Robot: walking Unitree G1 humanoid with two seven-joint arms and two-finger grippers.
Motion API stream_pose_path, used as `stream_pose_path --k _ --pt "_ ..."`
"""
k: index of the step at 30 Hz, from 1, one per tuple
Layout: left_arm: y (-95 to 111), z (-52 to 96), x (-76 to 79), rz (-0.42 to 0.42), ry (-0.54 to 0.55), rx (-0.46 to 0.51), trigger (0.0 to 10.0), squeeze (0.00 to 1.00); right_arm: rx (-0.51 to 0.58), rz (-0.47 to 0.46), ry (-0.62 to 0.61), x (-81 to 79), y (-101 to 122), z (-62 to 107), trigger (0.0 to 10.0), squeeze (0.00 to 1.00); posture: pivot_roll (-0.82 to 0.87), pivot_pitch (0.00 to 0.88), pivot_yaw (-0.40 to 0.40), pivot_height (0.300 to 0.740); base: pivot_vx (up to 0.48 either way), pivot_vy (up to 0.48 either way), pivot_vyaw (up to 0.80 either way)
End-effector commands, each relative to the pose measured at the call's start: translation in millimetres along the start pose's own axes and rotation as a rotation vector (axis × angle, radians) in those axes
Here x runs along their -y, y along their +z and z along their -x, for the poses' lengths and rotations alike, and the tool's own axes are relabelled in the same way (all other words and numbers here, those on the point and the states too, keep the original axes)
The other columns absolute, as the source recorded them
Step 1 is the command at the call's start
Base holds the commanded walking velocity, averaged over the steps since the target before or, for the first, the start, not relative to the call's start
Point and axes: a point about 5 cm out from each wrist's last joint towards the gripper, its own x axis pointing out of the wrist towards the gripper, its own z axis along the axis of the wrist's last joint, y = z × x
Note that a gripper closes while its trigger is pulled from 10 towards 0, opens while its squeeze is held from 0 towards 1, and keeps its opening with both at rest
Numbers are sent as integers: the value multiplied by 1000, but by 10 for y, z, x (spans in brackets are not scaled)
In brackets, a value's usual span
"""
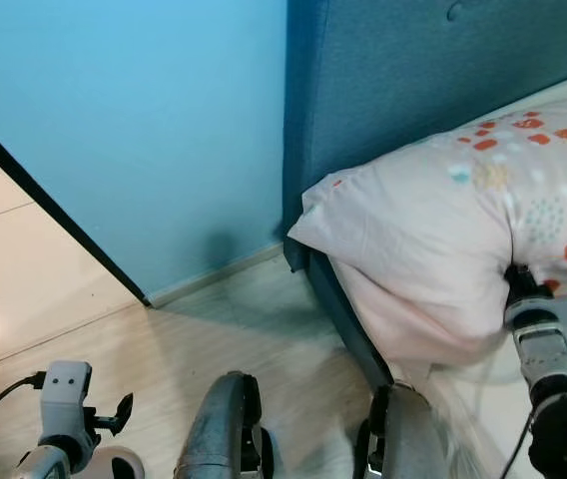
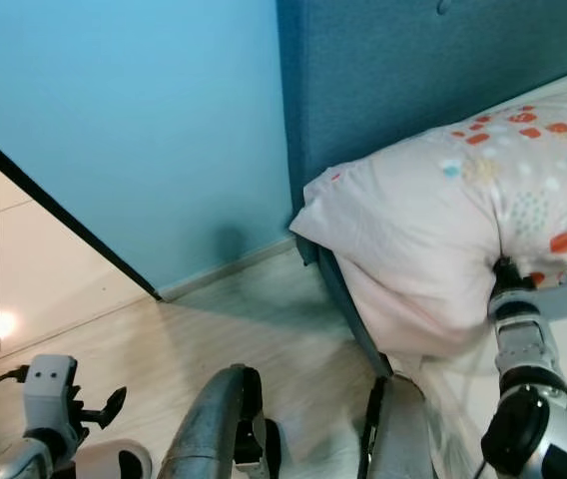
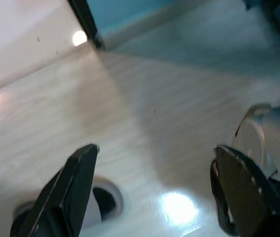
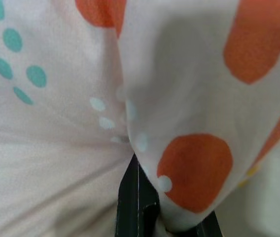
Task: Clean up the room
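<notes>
A pale pink pillow with orange and teal spots lies at the head of the bed, leaning on the blue headboard, one corner hanging over the bed's edge. My right gripper is pressed into the pillow's near side, shut on a fold of its cover. In the right wrist view the spotted cloth bunches around a black finger. My left gripper hangs low over the wooden floor at my left, open and holding nothing; it also shows as.
A light blue wall meets the headboard in a corner. Pale wooden floor runs to a thin seam, with glossy tiles beyond. The white mattress lies at the right. My own legs show below.
</notes>
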Motion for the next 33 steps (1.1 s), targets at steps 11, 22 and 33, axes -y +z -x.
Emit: stream_pose_path --k 11,22,33 --pt "-72 -115 146 66 -6 -44 10000 0 26 220 -196 208 198 46 10000 1000 223 260 33 601 0 0 0" --pt "-79 -202 169 83 12 -77 10000 0 -18 492 -353 323 219 91 10000 1000 176 174 9 601 0 0 0" --pt "-481 -70 167 69 99 -294 10000 0 -44 453 -393 468 -58 223 10000 0 87 62 -5 601 0 0 -68"
